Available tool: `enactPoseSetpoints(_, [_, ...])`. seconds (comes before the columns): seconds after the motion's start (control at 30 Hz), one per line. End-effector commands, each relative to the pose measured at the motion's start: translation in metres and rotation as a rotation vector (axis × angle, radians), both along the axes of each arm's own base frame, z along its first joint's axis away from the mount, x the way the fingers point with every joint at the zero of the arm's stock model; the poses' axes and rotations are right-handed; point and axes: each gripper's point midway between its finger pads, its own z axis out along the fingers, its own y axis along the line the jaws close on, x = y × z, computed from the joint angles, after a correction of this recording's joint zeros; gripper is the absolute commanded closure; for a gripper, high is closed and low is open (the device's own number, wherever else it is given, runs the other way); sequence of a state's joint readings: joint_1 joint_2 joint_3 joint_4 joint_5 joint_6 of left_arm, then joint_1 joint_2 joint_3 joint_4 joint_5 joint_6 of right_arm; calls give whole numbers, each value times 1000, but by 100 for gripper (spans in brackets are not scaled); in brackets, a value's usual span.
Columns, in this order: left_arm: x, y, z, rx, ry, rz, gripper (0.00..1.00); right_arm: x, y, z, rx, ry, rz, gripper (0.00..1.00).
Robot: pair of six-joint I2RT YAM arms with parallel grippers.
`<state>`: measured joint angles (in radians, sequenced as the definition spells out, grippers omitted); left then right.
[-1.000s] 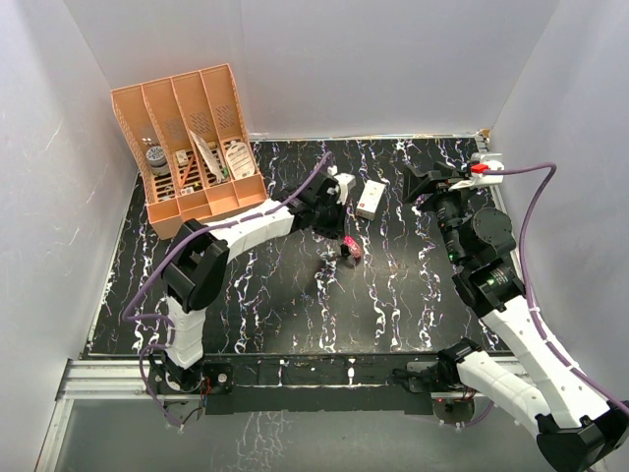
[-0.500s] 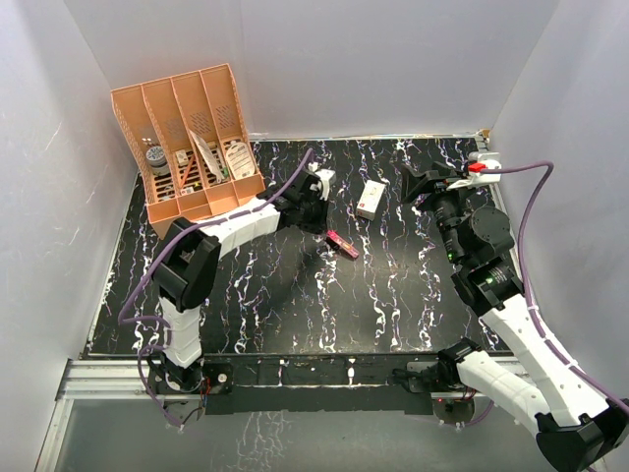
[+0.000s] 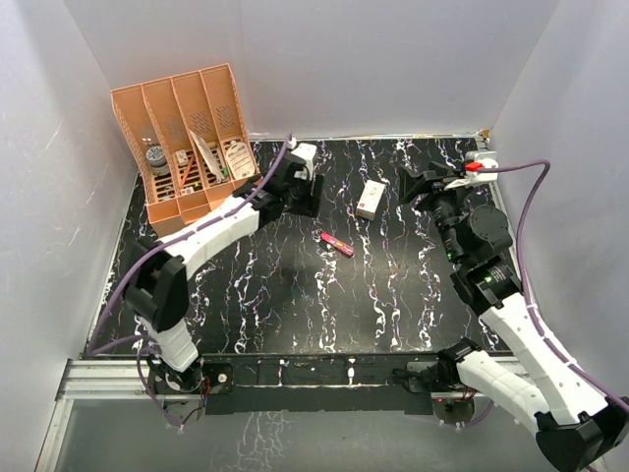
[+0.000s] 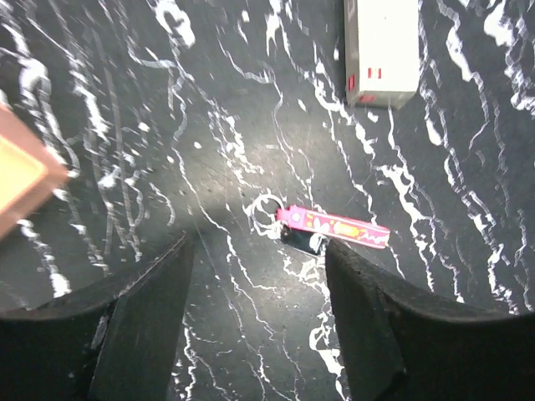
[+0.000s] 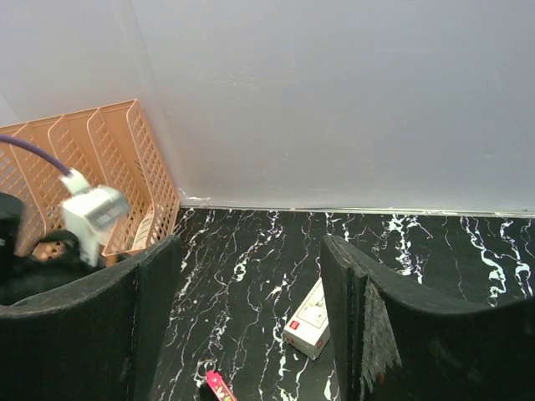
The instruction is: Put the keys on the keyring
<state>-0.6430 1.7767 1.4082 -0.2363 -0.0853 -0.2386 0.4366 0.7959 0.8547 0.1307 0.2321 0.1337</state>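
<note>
The pink keyring (image 3: 336, 243) lies flat on the table (image 3: 295, 295), long axis ten-to-four o'clock from above, at five o'clock from the nearer left gripper (image 3: 301, 193), jaws apart and empty like the right gripper (image 3: 414, 185), the key (image 4: 302, 241) seemingly touching its ring end.

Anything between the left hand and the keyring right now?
Nothing visible. The left hand is open above the table, the keyring lying flat just beyond its fingertips. The white box sits farther off, clear of the path.
</note>
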Motion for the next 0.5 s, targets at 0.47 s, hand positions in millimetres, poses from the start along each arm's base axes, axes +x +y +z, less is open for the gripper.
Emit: enactPoseSetpoints(0.47, [-28, 76, 233, -322, -536, 255, 2, 17, -25, 0, 155, 51, -170, 2])
